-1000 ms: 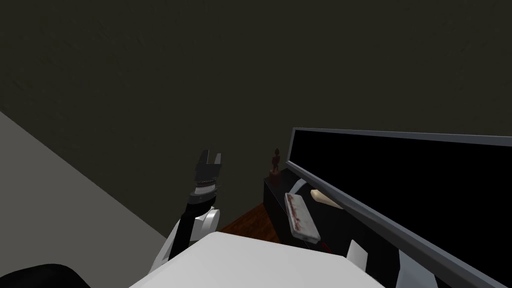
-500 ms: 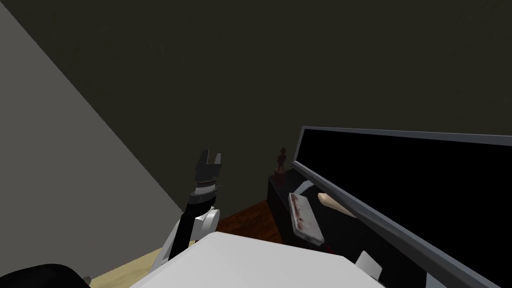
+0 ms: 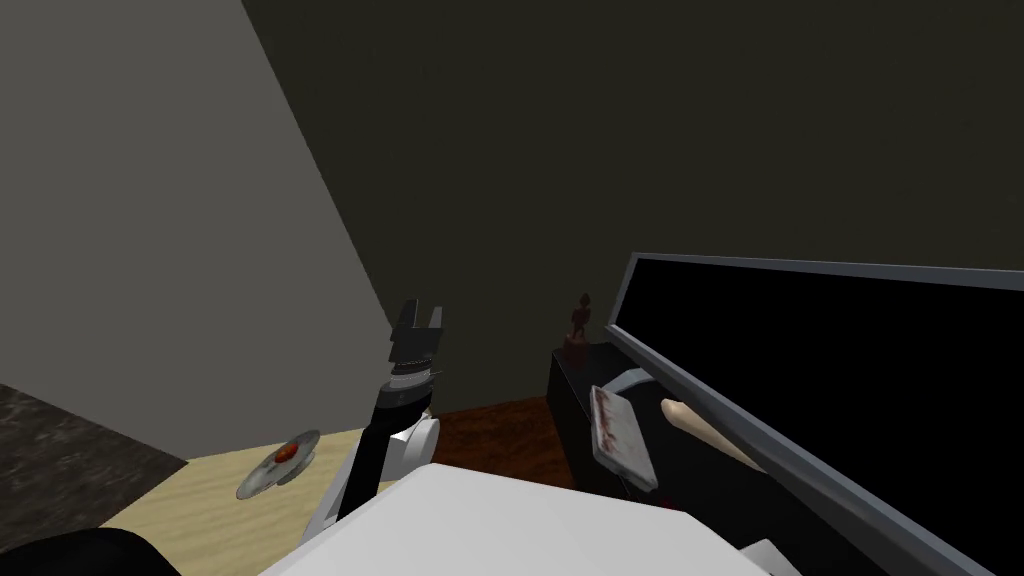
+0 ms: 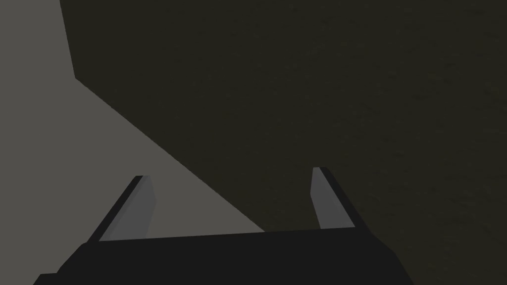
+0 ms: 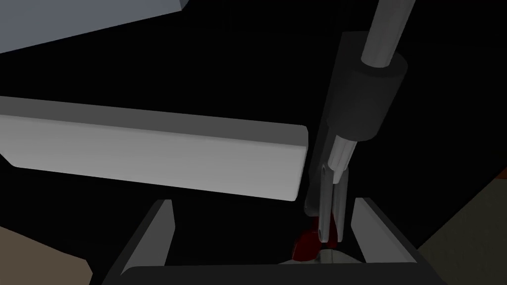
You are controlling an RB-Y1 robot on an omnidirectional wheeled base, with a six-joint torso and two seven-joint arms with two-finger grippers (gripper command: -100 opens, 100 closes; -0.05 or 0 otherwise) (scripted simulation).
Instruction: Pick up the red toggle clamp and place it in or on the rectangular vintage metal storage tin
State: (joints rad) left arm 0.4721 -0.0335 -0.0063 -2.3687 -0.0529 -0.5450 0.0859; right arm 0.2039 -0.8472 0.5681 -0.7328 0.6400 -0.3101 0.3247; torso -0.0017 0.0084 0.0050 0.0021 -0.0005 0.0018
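The right jaws are standing wide apart and gripping nothing. The red toggle clamp (image 5: 309, 243) is lying in the gap between them, close against one finger (image 5: 376, 237), with its metal arm and dark tip reaching away from the hand. Just beyond it a pale grey slab (image 5: 148, 153) is crossing the view; it is a plain block, separate from the storage tin (image 3: 620, 435).

In the head view the tin is sitting at the near end of a black cabinet (image 3: 570, 395), its top stained rust red. A small figurine (image 3: 579, 318) is standing at the far end, and a grey-framed black panel (image 3: 800, 268) is running alongside.

The left jaws are also open and empty, raised well apart from the tin.

My view is swinging left. The wall corner is sliding across the picture, and a pale tabletop (image 3: 200, 510) carrying a plate (image 3: 250, 487) is coming into sight. The tin and figurine are drifting only slightly right, so the cabinet is staying within reach. The clamp is not yet gripped, so the pick-up is still to come.
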